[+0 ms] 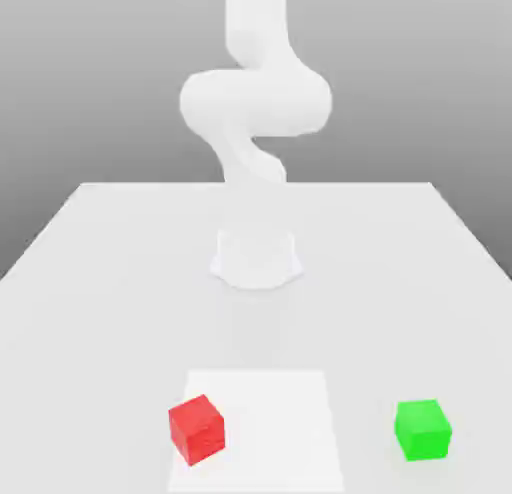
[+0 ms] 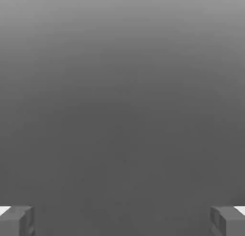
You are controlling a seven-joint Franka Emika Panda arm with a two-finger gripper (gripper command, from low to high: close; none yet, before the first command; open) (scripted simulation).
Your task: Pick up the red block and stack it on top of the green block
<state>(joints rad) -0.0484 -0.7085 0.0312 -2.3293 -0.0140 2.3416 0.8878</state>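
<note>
Here the gripper (image 2: 122, 220) is spread wide, fingertips (image 2: 16, 220) cut off at the edges. On the table (image 1: 100, 282), the red block (image 1: 197, 429) sits well apart from the green block (image 1: 423, 429).

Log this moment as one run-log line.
phase: not yet grasped | gripper: open, holding nothing | red block: on table, exterior view's left | green block: on table, apart, exterior view's right
</note>
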